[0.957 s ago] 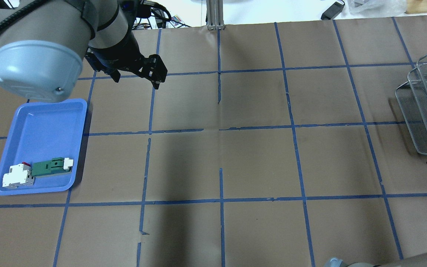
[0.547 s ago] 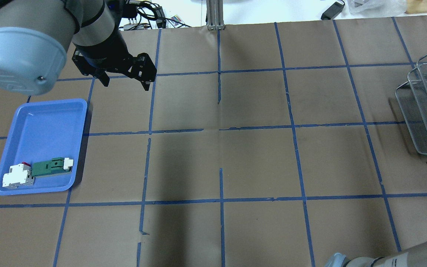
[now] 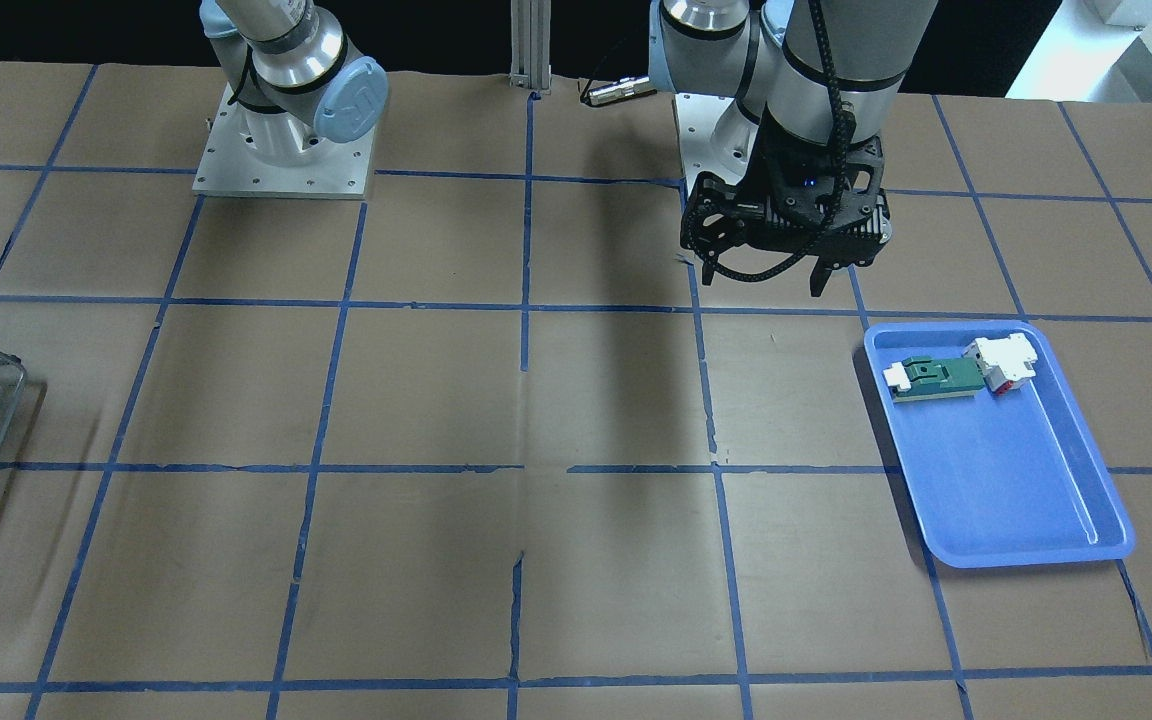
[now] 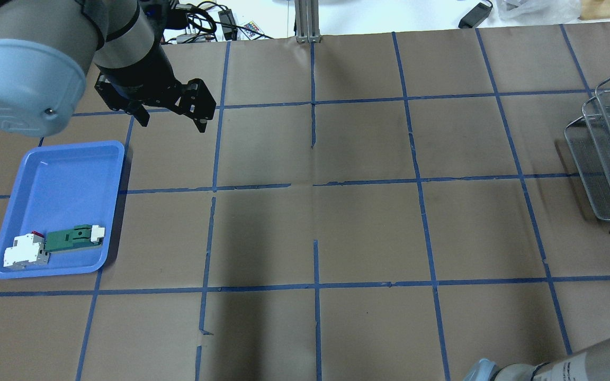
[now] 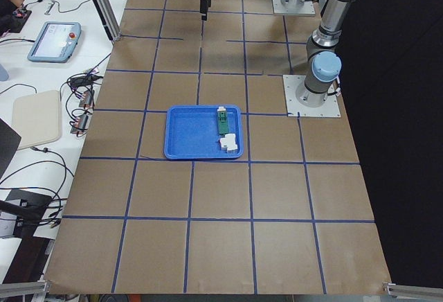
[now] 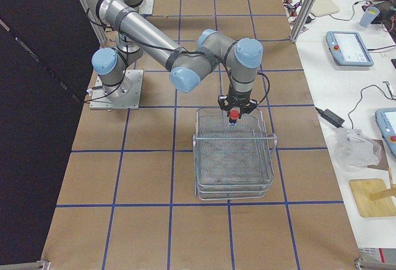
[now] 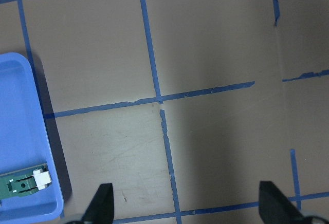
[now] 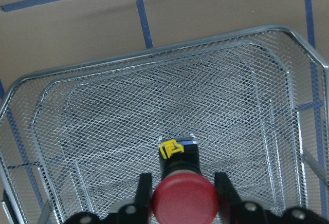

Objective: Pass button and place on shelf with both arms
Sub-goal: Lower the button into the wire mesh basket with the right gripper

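The button (image 8: 184, 201), with a red cap, black body and yellow ring, sits between the fingers of my right gripper (image 8: 182, 184). The gripper is opening around it over the top level of the wire-mesh shelf (image 8: 128, 111). I cannot tell whether the button's base touches the mesh. In the exterior right view the right gripper (image 6: 234, 110) is around the button (image 6: 234, 117) at the shelf's (image 6: 234, 158) near-robot end. My left gripper (image 4: 172, 123) is open and empty above the table, beyond the blue tray; it also shows in the front-facing view (image 3: 764, 285).
The blue tray (image 4: 61, 180) at the left holds a white-and-red block (image 4: 24, 251) and a flat green board (image 4: 72, 238). The shelf's edge (image 4: 607, 159) shows at the overhead view's right side. My right arm's elbow (image 4: 548, 368) enters at the bottom right.
My left gripper has moved left, towards the tray's far side, still open. The button seen over the shelf one second ago has left the overhead view's right edge.
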Tool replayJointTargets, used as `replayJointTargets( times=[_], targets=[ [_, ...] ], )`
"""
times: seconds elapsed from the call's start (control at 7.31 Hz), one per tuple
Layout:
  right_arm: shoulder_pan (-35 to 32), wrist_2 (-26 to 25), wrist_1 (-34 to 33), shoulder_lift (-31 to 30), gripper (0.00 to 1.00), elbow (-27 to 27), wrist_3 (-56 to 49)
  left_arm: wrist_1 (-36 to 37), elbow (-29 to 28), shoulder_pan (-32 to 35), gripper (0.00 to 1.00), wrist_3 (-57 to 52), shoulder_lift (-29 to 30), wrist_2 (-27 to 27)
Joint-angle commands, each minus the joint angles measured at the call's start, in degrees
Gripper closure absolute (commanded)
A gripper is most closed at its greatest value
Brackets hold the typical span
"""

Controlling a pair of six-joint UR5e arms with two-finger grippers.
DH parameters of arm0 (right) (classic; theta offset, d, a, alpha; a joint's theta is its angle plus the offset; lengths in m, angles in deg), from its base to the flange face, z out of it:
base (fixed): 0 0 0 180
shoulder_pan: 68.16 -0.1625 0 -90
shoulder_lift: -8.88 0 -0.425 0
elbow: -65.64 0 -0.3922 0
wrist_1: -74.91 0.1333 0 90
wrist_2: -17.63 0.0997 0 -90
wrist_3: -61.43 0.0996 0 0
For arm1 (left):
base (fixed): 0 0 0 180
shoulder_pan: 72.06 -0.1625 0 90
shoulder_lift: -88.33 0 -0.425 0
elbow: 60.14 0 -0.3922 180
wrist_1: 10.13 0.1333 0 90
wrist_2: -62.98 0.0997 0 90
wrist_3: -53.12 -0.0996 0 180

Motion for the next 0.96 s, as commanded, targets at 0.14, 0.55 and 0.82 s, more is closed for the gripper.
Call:
replayJointTargets(
  times=[0.14,0.55,0.82],
  targets=[
    [0.01,0.24,0.20,-0.15,0.24,0.09,0.42,0.02,0.08,-0.07,0.00,0.01,-0.01,0.10],
    [-0.78,0.67,6.41,-5.41,0.24,0.08,6.62,0.11,0.34,-0.16,0.00,-0.07,-0.01,0.10],
    [-5.93,0.85,9.77,-7.97,0.19,1.48,15.92,0.11,0.35,-0.16,0.00,-0.07,-0.01,0.18]
  ],
)
